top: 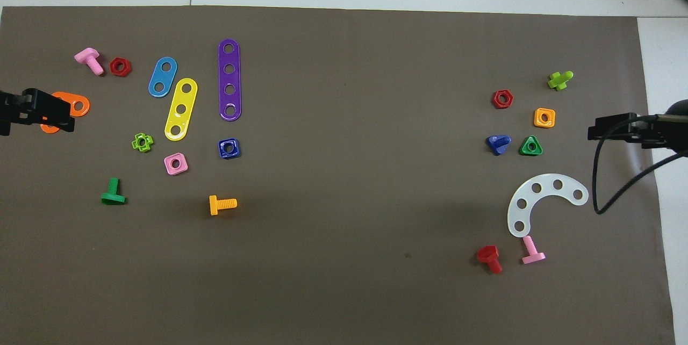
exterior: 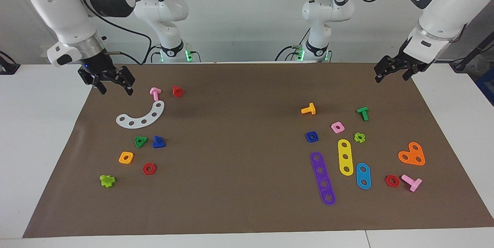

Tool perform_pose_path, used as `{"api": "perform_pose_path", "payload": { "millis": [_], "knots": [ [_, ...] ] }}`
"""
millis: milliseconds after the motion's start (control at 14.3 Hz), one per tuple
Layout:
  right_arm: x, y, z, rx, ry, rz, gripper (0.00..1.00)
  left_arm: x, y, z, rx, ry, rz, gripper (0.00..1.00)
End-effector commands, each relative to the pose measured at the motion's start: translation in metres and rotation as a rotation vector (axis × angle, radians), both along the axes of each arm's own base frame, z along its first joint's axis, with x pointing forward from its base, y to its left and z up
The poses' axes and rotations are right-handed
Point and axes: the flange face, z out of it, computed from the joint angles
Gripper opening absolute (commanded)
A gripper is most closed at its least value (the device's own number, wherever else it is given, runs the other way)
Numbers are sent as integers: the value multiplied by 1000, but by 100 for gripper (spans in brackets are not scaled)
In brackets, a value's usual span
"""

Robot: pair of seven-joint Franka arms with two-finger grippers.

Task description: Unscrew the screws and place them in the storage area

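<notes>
One blue screw (exterior: 158, 142) lies on the brown paper sheet (exterior: 247, 217) just beside the green triangular nut (exterior: 140, 141), in the storage area toward the right arm's end of the table, with the white curved strip (exterior: 141, 116) nearer the robots than it. Nothing grips it. In the overhead view its triangular head points away from the nut and its short stem lies roughly flat on the paper, so it looks set down, job done for this one, I'd say. Right gripper (exterior: 112, 82) hangs up over the sheet's edge at its own end, jaws wide and empty, well apart from the screw, which sits lower and toward the table's middle from it. Left gripper (exterior: 395, 71) waits over the other end, above the orange heart plate (exterior: 412, 154), jaws spread, holding nothing. Clearly the right arm is the nearer one to that screw.
</notes>
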Motion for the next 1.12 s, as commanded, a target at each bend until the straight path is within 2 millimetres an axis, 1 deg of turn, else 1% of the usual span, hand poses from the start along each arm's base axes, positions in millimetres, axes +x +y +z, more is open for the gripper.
{"api": "perform_pose_path", "payload": {
  "millis": [0, 140, 349, 489, 559, 629, 699, 839, 909, 978, 1048],
  "knots": [
    [-1, 1, 23, -20, 37, -24, 100, -9, 2, 1, -17, -9, 2, 100],
    [-2, 10, 19, -21, 43, -4, 100, -9, 2, 1, -17, -9, 2, 100],
    [-6, 16, 9, -21, 62, 9, 100, -9, 2, 1, -17, -9, 2, 100],
    [-6, 20, 9, -21, 65, 18, 100, -9, 2, 1, -17, -9, 2, 100],
    [-5, 29, 9, -21, 64, 37, 100, -9, 2, 1, -17, -9, 2, 100],
    [-4, 22, 8, -18, 66, 25, 100, -9, 3, 1, -17, -9, 3, 100],
    [-4, 20, 9, -19, 63, 23, 100, -9, 2, 1, -17, -9, 2, 100],
    [-4, 22, 8, -16, 66, 27, 100, -9, 2, 1, -17, -9, 2, 100],
    [-5, 16, 8, -16, 66, 16, 100, -9, 2, 1, -17, -9, 2, 100],
    [-5, 14, 8, -15, 66, 13, 100, -9, 2, 1, -17, -9, 2, 100],
    [-5, 16, 8, -15, 66, 18, 100, -9, 3, 1, -17, -9, 3, 100]
  ]
}}
